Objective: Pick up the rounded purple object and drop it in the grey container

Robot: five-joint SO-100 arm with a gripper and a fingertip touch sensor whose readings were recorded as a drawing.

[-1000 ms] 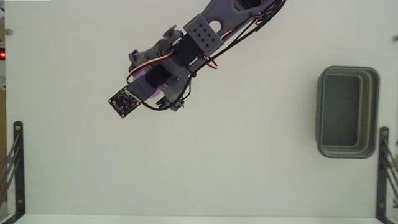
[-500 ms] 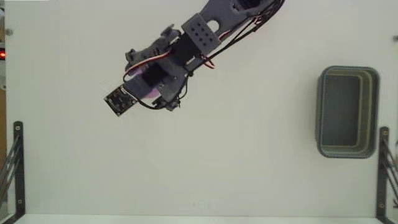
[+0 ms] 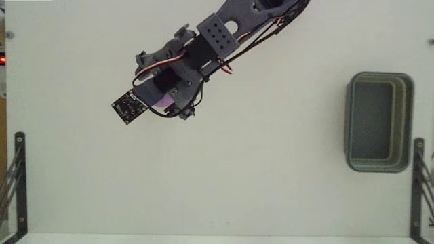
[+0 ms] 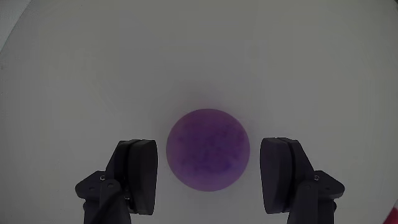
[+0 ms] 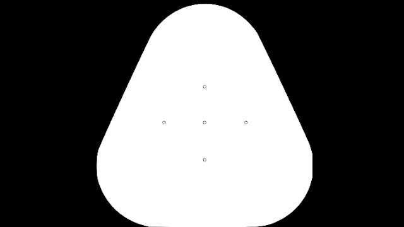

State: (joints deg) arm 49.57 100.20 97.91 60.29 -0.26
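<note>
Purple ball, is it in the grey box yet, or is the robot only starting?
Only starting. Done: the gripper is open around the purple ball, one finger on each side, with gaps. In hand: closing on it. Left: lifting it and carrying it to the empty grey container far right in the fixed view.

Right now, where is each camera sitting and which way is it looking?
Fixed view: mounted above, looking straight down on the white table; shows the arm entering from the top, and the grey container at right.
Wrist view: rides on the gripper, looking down between its open fingers.
Shared: the purple ball, a mere sliver under the arm from above.
</note>
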